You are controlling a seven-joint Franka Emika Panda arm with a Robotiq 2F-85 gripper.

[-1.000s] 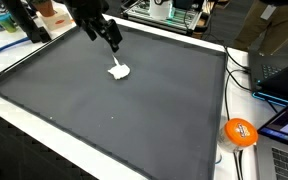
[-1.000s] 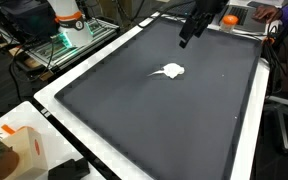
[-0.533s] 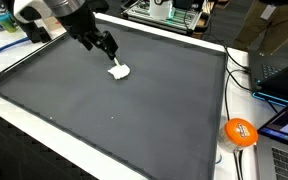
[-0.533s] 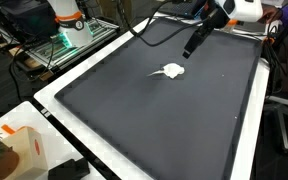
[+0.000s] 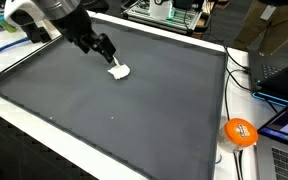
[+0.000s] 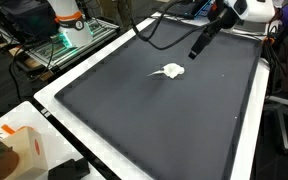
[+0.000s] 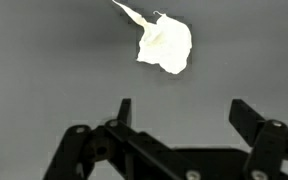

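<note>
We see the fingers [image 7: 125,115] spread apart with nothing between them, hovering low over the mat [image 5: 134,115]. The white scrap [image 7: 164,42] lies on the mat just ahead of the fingers, untouched. In both exterior views the fingers sit just beside the scrap, towards the mat's far edge. An orange object [image 5: 240,132] is on the table, off the mat and well apart.

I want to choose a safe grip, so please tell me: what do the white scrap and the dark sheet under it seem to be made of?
The white scrap looks like soft tissue or thin cloth, matte: ragged edges, crumpled, one twisted tail. The dark sheet looks like a matte rubbery or foam mat: flat, even grey, hardly any shine.
</note>
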